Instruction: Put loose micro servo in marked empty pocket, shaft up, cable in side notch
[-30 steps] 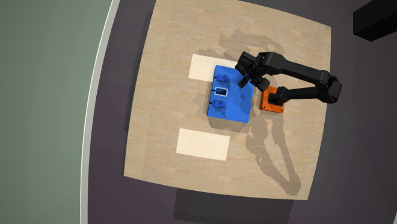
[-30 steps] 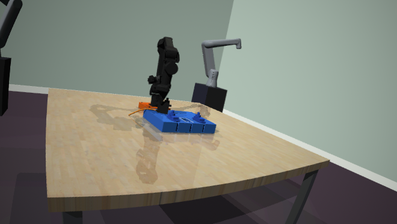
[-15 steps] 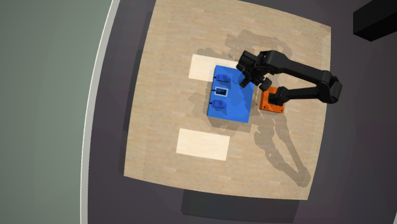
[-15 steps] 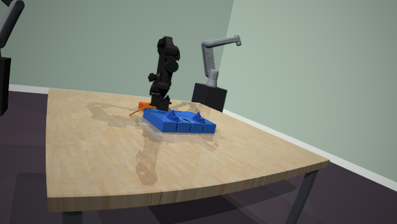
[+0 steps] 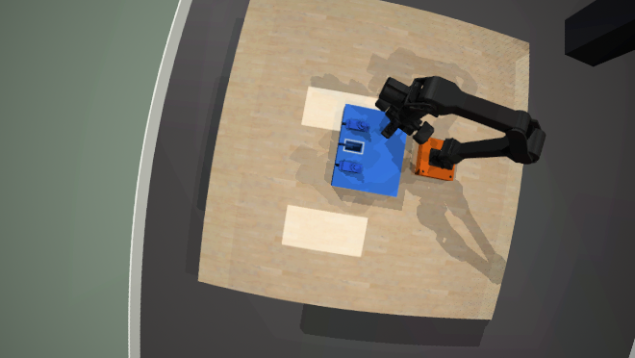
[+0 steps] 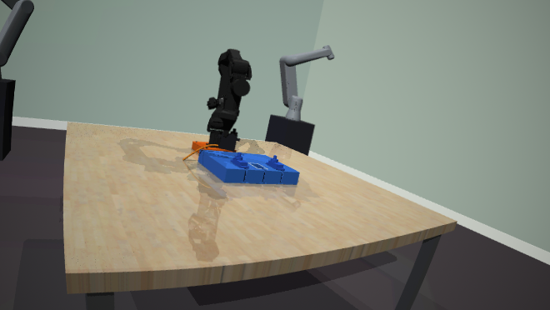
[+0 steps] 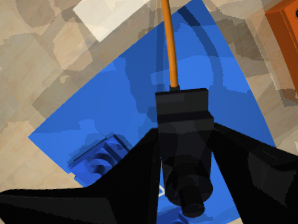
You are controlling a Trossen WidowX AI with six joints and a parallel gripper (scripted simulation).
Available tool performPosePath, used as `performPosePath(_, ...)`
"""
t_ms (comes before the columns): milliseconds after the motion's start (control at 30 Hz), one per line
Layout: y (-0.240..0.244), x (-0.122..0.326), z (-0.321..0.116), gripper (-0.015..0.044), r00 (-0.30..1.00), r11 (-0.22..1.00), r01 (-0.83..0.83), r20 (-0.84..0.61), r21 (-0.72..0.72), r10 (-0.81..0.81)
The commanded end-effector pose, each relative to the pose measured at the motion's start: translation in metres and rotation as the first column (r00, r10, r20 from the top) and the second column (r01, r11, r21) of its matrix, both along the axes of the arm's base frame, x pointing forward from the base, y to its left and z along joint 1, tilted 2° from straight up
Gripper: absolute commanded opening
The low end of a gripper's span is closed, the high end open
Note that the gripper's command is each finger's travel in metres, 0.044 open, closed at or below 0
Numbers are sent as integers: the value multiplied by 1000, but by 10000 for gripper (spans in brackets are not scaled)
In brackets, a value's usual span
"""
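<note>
The loose micro servo [image 7: 184, 137] is black, with an orange cable [image 7: 171, 45] leaving its far end. My gripper [image 7: 183, 132] is shut on its sides, and its output shaft points up toward the wrist camera. The servo is over the blue deck [image 5: 377, 180] [image 6: 235, 177] [image 7: 100, 105]; whether it touches the deck I cannot tell. A white outline [image 5: 352, 152] marks the empty pocket, off to the side of the servo; only a corner of it shows in the wrist view. The servo is not discernible in the top and exterior views.
Blue fitted servos [image 5: 357, 125] [image 5: 350, 166] [image 6: 240, 162] [image 6: 275, 163] stand up from the deck on either side of the pocket. The orange base plate [image 5: 423, 172] [image 7: 285, 30] is beside the deck. Pale rectangles [image 5: 324, 231] [image 5: 318, 108] lie on the table.
</note>
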State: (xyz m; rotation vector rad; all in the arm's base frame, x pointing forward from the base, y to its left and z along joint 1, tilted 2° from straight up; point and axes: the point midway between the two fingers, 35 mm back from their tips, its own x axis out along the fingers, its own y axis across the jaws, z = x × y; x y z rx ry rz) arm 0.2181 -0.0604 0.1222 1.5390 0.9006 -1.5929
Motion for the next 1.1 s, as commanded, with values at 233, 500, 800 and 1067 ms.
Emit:
performPosePath(233,7,20,2,0,1000,1000,1,14,1,-1)
performPosePath(500,39,19,1,0,1000,1000,1,14,5,-1)
performPosePath(800,76,18,0,0,1000,1000,1,14,9,-1)
performPosePath(1067,91,18,0,0,999,999,-34,13,10,33)
